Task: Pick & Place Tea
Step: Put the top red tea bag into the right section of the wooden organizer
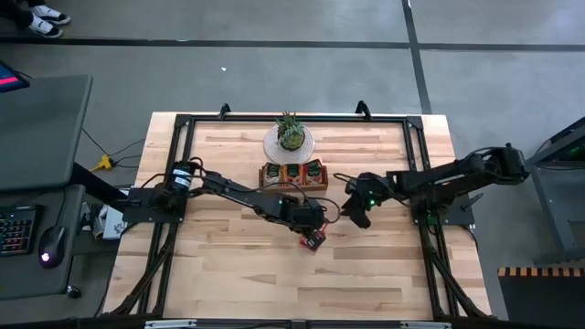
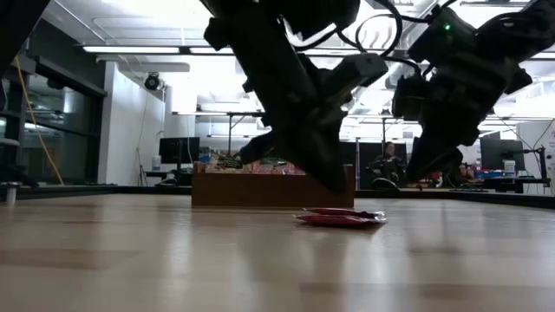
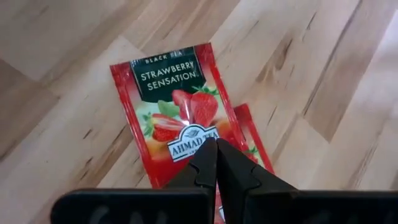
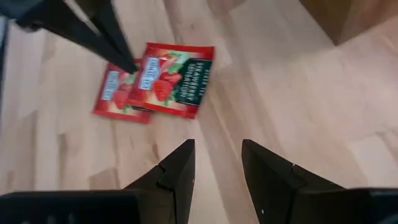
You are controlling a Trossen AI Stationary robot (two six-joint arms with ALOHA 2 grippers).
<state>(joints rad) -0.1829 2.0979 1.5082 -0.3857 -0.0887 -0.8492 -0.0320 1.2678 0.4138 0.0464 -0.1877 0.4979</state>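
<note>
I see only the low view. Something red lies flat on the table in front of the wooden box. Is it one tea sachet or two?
Observer: Two. In the left wrist view the top sachet partly covers a second sachet.
Operator: Is the left gripper holding one?
Observer: The left gripper is shut, with its tips together over the top sachet's lower edge. I see no sachet between them.
Operator: And the right gripper?
Observer: The right gripper is open and empty, apart from both sachets, above bare wood.
</note>
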